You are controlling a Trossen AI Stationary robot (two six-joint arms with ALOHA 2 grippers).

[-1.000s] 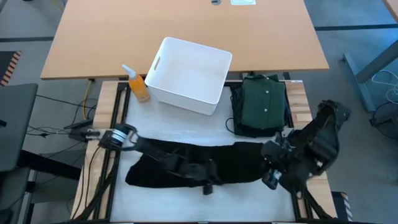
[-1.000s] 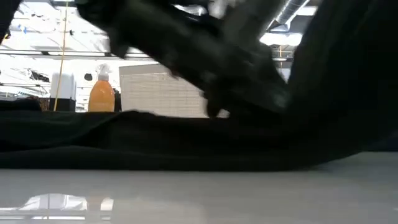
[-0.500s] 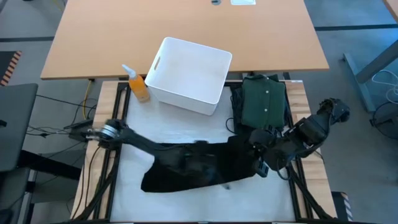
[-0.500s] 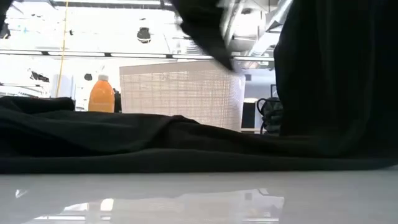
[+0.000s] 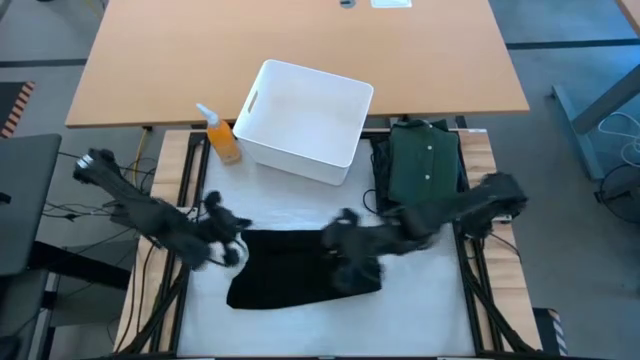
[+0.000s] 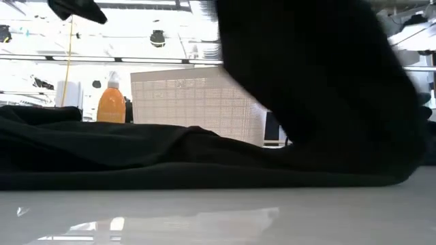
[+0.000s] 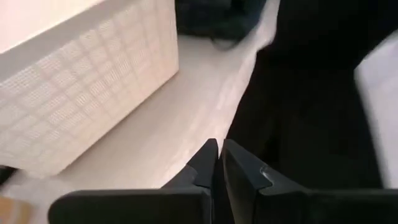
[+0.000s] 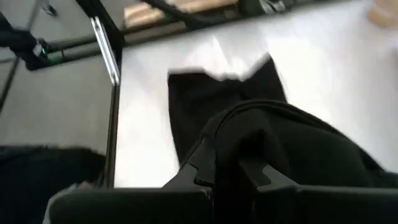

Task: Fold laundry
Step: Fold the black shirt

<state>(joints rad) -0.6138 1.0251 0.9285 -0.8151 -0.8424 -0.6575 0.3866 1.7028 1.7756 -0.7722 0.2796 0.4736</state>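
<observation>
The black garment (image 5: pixel 300 275) lies bunched on the white desk (image 5: pixel 300 210) in front of the white bin (image 5: pixel 305 120), with the folded dark green shirt (image 5: pixel 425 165) set apart at the desk's right rear corner and an orange spray bottle (image 5: pixel 222 138) just left of the bin. The right hand (image 5: pixel 350 245) is clenched on a fold of the black garment over the cloth's right part, fabric draped across its fingers (image 8: pixel 205 165); the left hand (image 5: pixel 225 240) sits at the garment's left edge, fingers (image 7: pixel 205 165) pressed together and grasping nothing. No brand, label or legible writing is visible on any item.
</observation>
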